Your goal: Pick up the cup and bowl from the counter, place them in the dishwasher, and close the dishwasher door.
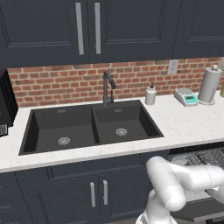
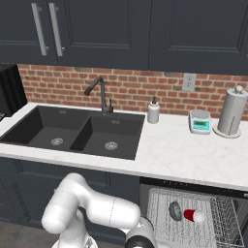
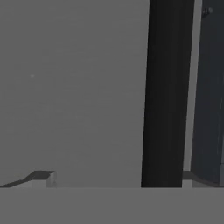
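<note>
No text, label, brand or number can be read anywhere. The kitchen scale near the bench's back edge shows a teal display panel, but whatever stands on it is too small and blurred to make out.

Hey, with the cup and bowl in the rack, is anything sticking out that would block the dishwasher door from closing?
Nothing visible does. The cup and bowl lie inside the pulled-out rack; that rack itself looks extended beyond the counter edge and may need pushing in.
</note>
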